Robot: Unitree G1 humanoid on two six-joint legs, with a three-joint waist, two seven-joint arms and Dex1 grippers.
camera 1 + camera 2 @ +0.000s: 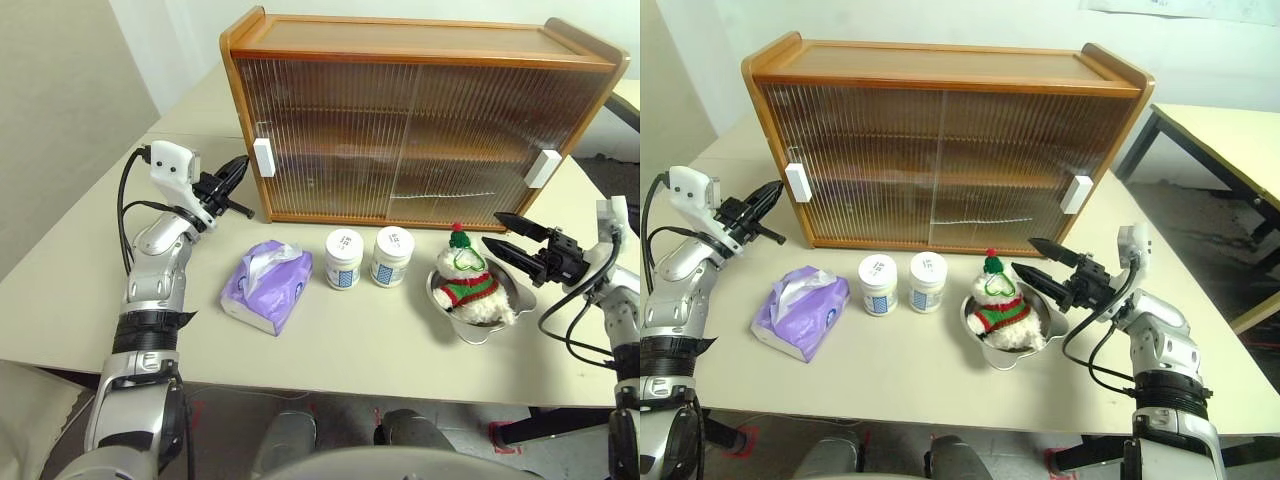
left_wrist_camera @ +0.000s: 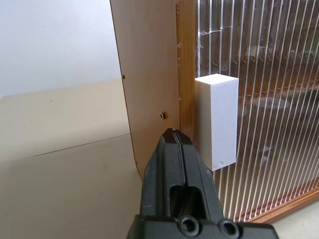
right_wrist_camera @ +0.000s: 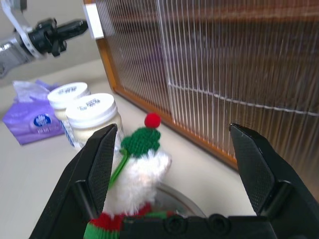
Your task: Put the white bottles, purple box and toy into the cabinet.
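With your left gripper (image 1: 238,168) pressed together beside the cabinet (image 1: 420,120)'s left white handle (image 1: 263,157) and both doors closed, watch your spread right gripper (image 1: 512,240) near the toy (image 1: 470,285) in the steel bowl (image 1: 497,327): a low sweep could tip that bowl toward the white bottles (image 1: 367,257) and purple box (image 1: 268,285).

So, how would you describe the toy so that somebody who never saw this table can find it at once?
Start from the big wooden cabinet with ribbed sliding doors at the back of the table. In front of its right half stands a shiny steel bowl, and the toy sits in it. Unlike the two white bottles and the purple box beside it, it is a soft white plush figure with a striped scarf and a red-topped hat.
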